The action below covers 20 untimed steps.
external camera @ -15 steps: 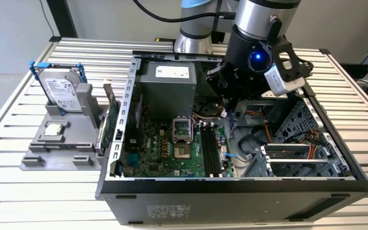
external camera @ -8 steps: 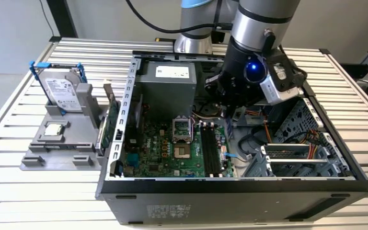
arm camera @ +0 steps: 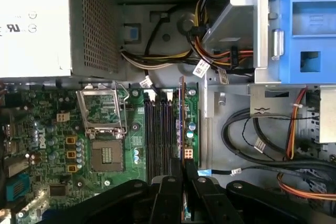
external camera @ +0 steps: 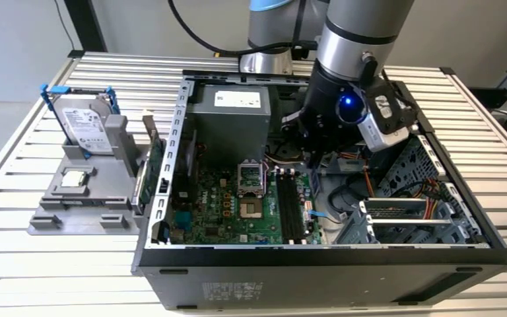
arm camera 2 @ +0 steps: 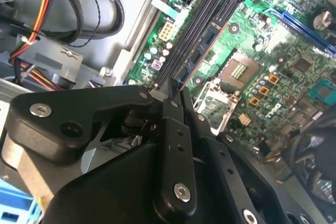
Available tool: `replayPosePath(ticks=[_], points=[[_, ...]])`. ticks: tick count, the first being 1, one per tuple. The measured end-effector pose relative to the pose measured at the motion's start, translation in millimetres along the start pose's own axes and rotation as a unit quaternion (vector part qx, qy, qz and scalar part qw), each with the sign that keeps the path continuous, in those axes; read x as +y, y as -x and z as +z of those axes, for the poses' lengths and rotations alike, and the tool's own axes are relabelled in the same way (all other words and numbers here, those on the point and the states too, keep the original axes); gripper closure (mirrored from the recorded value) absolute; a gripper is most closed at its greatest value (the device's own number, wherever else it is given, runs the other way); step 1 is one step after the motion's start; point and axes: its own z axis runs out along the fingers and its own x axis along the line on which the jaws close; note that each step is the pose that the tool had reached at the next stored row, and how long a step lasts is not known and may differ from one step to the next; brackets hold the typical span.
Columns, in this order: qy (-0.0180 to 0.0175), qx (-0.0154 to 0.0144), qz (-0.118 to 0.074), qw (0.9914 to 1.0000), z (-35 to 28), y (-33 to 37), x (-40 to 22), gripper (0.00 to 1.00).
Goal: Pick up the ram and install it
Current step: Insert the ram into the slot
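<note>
- The hand was closed on the ram — fingers pinching it near its middle.
- The ram stood edge-down over the motherboard, beside its black slots.

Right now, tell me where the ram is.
The ram stands on edge between the claw's closed fingers, over the motherboard's black slots, on their side nearest the drive-bay cables in the first wrist view.
</note>
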Motion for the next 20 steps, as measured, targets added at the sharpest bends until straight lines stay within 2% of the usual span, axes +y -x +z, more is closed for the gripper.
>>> replayPosePath(ticks=[4, 7, 13, 16, 18, 20], points=[[-0.0005, 0.0014, 0.0, 1.0, 2.2, 0.0, 0.0, 1.0], [-0.0003, 0.0002, 0.002, 1.0, 6.0, -0.8, -0.3, 1.0], [-0.0002, -0.0002, 0.002, 1.0, 16.4, -1.2, -7.3, 1.0], [-0.0003, -0.0002, 0.002, 1.0, 19.5, -1.4, -10.9, 1.0], [-0.0007, -0.0002, 0.002, 1.0, 22.7, -1.8, -11.6, 1.0], [-0.0023, -0.0002, 0.002, 1.0, 23.4, -1.9, -11.7, 1.0]])
